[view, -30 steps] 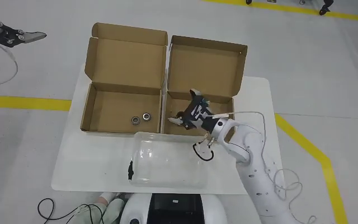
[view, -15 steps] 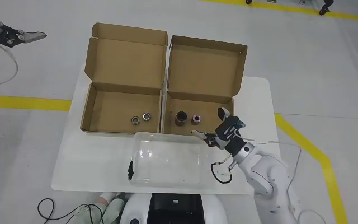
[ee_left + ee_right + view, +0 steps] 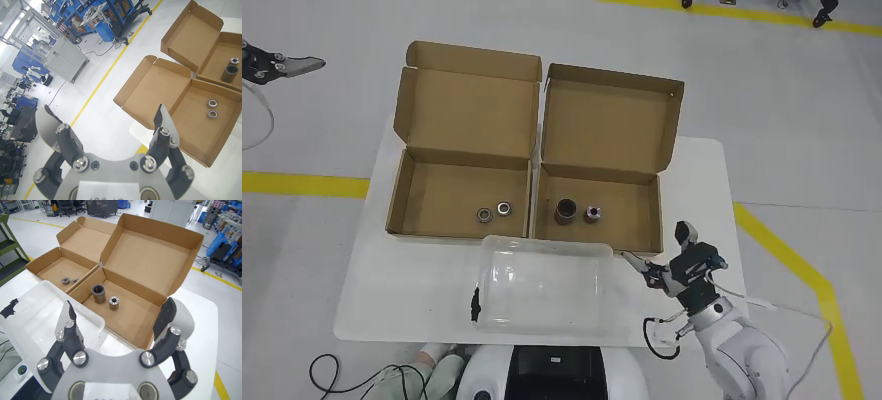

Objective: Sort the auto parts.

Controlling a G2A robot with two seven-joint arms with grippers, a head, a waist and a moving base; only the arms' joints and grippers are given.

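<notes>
Spanning my view, the white table (image 3: 697, 170) holds an open left box (image 3: 437, 195) at eleven o'clock, an open right box (image 3: 630, 205) at one, a clear bin (image 3: 542, 290) at six. My right gripper (image 3: 656, 250) hangs wide at four; my left gripper (image 3: 103, 113), equally wide, off the table toward ten. A sleeve (image 3: 98, 293) and, I think, a bushing (image 3: 114, 303) stand in the right box; two bearings (image 3: 65, 280) lie in the left.

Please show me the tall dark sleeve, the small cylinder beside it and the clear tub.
tall dark sleeve (image 3: 98, 298): right wrist view, side wall.
small cylinder (image 3: 114, 306): right wrist view, side wall.
clear tub (image 3: 542, 290): top view, bare bottom.
</notes>
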